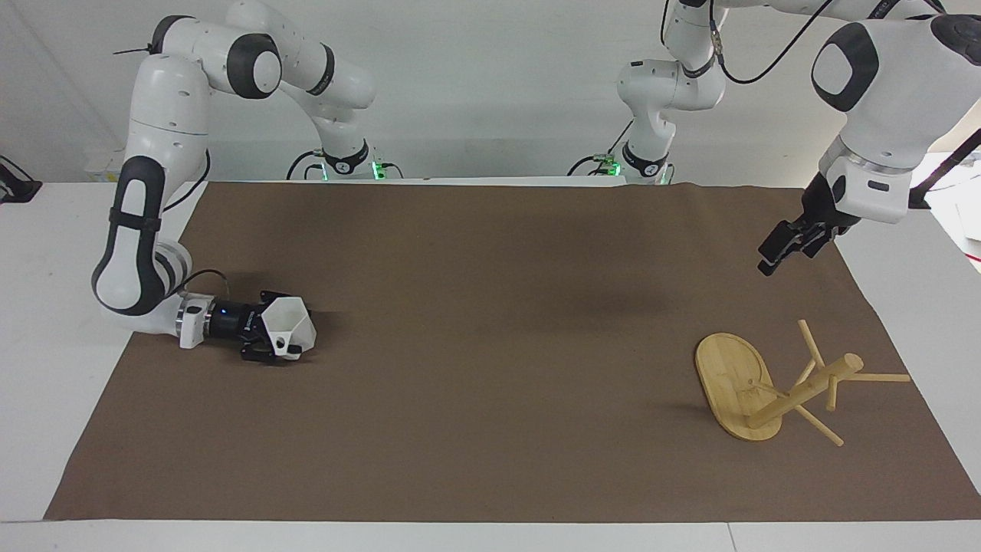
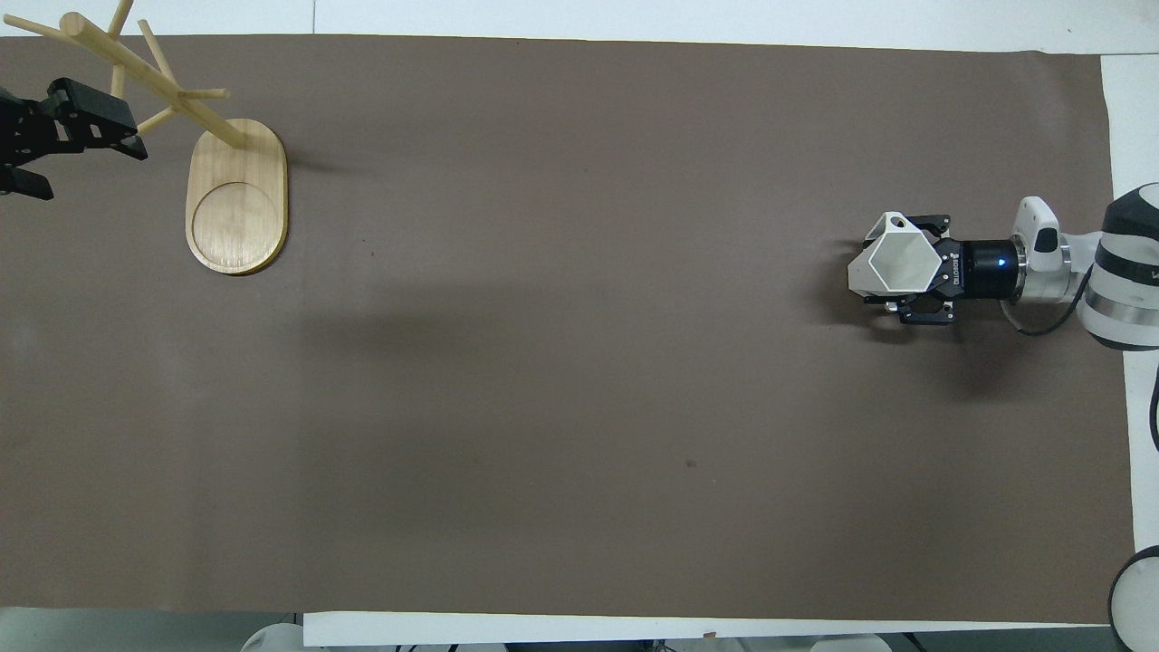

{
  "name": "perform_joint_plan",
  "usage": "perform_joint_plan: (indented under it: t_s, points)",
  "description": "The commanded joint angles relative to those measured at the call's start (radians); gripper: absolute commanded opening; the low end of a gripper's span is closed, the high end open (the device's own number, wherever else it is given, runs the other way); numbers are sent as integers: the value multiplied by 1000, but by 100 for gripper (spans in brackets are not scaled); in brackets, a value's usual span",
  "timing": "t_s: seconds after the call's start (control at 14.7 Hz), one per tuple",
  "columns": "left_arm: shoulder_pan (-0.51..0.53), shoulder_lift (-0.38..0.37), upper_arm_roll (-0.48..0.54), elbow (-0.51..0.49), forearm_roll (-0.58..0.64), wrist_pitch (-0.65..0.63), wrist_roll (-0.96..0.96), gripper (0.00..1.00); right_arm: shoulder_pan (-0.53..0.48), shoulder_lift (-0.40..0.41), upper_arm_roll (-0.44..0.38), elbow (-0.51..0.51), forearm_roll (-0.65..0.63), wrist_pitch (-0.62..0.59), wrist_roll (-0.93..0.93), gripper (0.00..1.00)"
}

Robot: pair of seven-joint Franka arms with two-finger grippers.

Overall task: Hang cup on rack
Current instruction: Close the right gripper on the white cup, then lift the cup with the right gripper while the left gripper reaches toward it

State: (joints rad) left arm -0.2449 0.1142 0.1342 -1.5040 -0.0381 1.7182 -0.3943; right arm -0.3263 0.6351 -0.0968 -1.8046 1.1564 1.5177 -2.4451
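The white faceted cup (image 1: 293, 322) rests on the brown cloth at the right arm's end of the table, with its handle (image 2: 896, 220) on the side farther from the robots. My right gripper (image 1: 277, 339) lies low and level along the cloth, with its fingers closed against the cup's body (image 2: 892, 264). The bamboo rack (image 1: 736, 383) stands on its oval base (image 2: 237, 195) at the left arm's end, farther from the robots, with bare pegs. My left gripper (image 1: 769, 263) hangs open and empty in the air over the cloth beside the rack; in the overhead view it (image 2: 90, 172) overlaps a peg.
A brown cloth (image 1: 490, 368) covers most of the white table (image 1: 46, 253). Both arm bases (image 1: 345, 165) stand at the table's robot edge. The right arm's forearm (image 1: 142, 268) hangs low over the table's end beside the cup.
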Motion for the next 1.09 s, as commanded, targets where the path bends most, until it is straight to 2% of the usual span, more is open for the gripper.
perform_joint_plan:
  t_s: [0.0, 0.07, 0.27, 0.55, 0.75, 1.02]
  points:
    - [-8, -18, 1, -21, -6, 110, -14, 100, 73, -112, 0, -27, 17, 29, 121, 34]
    - [-8, -19, -4, -25, -6, 98, -12, 100, 114, -136, 0, -27, 20, 47, 150, 31]
    - [-65, -19, -5, -27, -6, 93, -12, 100, 255, -182, 2, -25, 98, 128, 256, 30]
    - [-239, 4, -4, -24, -8, 69, -47, 100, 459, -192, 0, -25, 271, 263, 339, 30]
    - [-362, 97, -4, 24, -9, 75, -199, 100, 582, -206, 0, -24, 338, 392, 405, 30]
    - [-450, 188, -2, 99, -16, 77, -349, 100, 711, -274, 0, -30, 347, 582, 524, 30]
